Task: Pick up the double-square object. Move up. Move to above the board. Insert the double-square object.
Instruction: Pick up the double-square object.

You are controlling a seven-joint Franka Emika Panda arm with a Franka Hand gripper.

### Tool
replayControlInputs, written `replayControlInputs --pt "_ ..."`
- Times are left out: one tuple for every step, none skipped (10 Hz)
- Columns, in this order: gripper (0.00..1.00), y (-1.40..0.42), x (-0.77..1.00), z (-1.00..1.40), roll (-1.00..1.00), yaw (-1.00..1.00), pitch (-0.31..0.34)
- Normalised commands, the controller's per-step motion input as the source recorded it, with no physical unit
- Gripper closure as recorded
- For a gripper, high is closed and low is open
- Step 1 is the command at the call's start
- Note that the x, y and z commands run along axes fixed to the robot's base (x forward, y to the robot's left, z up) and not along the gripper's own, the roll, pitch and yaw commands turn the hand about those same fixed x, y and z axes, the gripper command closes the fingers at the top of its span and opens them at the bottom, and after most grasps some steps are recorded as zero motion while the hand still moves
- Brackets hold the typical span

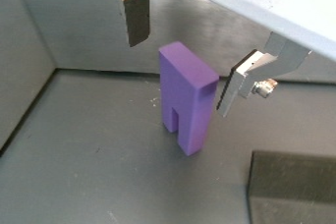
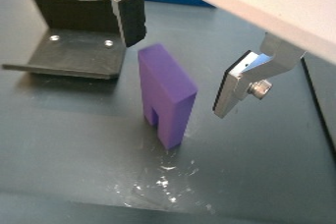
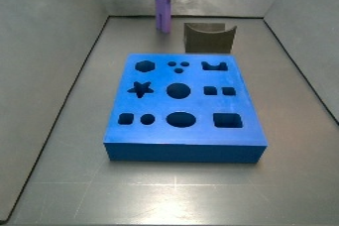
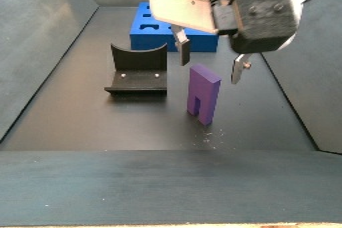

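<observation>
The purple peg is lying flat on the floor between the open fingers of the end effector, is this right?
Not quite. The purple peg stands upright on the floor, not lying flat, as both wrist views show. It is indeed between the open fingers of the end effector, not yet gripped.

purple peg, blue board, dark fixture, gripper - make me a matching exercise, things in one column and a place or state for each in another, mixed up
Things:
1. double-square object
2. board
3. fixture
4. gripper

Places or states:
A. lies flat on the floor, cut-out holes facing up
B. open, one finger on each side of the peg's top
C. stands upright on the floor, notch at its base
D. dark bracket standing on a base plate, beside the peg

Pairs: 1-C, 2-A, 3-D, 4-B
</observation>
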Motion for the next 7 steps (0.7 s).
replayControlInputs --pt "0.00 0.07 0.00 -0.37 0.29 -0.78 0.000" --pt "0.00 0.07 0.00 -0.37 0.30 -0.74 0.000" --pt "0.00 0.04 0.00 -0.06 0.00 -0.20 0.000" --pt "0.00 0.00 0.00 0.00 0.01 0.00 0.000" --pt "0.00 0.01 0.00 -0.30 0.15 -0.11 0.000" --pt "0.00 0.00 0.00 -0.56 0.30 -0.19 -0.020" --pt "0.00 0.00 0.00 -0.58 0.35 -0.20 -0.063"
